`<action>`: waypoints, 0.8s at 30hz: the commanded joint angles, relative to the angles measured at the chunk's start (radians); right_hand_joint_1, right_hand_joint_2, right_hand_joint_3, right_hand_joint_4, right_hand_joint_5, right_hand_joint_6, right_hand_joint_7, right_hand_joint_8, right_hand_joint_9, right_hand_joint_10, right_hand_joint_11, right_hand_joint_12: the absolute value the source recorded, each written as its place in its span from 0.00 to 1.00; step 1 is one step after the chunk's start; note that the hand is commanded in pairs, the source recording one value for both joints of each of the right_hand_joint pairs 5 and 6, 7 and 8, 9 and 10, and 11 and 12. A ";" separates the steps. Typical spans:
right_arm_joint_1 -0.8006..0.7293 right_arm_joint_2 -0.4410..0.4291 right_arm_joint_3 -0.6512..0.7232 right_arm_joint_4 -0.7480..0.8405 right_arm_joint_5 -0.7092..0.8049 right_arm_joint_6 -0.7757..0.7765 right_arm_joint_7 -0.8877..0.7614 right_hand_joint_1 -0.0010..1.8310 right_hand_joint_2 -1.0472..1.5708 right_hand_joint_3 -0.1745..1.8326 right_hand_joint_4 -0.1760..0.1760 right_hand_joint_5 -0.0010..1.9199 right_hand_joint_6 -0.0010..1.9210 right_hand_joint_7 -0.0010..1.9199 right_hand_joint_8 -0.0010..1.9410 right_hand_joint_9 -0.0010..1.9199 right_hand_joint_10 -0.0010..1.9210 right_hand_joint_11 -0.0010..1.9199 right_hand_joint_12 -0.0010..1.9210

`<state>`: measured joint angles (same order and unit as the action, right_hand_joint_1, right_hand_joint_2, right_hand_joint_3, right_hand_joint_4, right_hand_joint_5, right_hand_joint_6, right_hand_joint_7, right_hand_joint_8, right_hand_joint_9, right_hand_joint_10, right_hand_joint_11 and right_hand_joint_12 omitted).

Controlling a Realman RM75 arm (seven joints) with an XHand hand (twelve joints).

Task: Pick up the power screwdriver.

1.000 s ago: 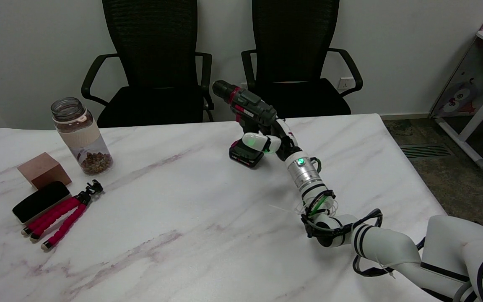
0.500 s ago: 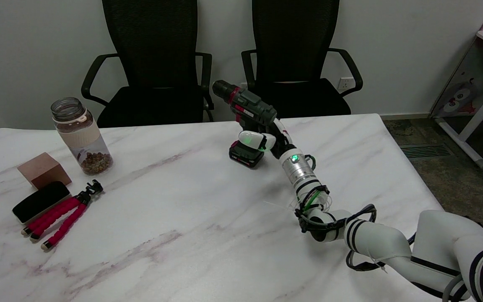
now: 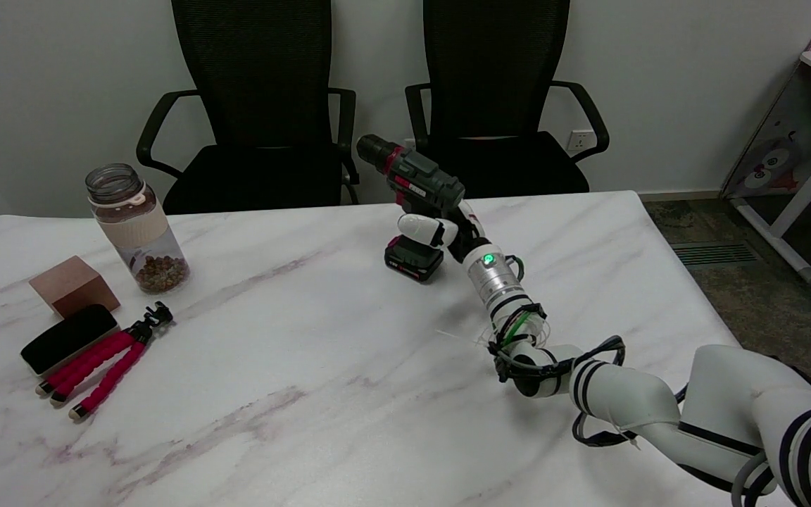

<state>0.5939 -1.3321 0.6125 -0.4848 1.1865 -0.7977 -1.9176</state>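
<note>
On marble table (image 3: 293, 366), right hand (image 3: 441, 231) reaches for power screwdriver (image 3: 416, 190) handle; close the grip, then lift straight up

The power screwdriver (image 3: 416, 190) stands upright on its battery base on the marble table (image 3: 293, 366), chuck pointing toward ten o'clock. The right hand (image 3: 441, 231) reaches for its handle from four o'clock. At nine o'clock stand a jar (image 3: 136, 227), wooden block (image 3: 73, 285) and red tripod (image 3: 106, 359).
</note>
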 commanded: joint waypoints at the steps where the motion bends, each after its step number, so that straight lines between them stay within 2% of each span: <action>1: 0.024 -0.018 -0.003 0.017 0.027 0.020 0.003 0.43 0.24 0.38 0.81 0.00 0.00 0.00 0.00 0.12 0.12 0.06 0.06; 24: 0.024 -0.020 -0.017 0.002 0.019 0.019 0.057 0.44 0.24 0.37 0.82 0.01 0.01 0.01 0.01 0.13 0.13 0.06 0.06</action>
<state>0.6149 -1.3481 0.6047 -0.4774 1.2088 -0.7801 -1.8916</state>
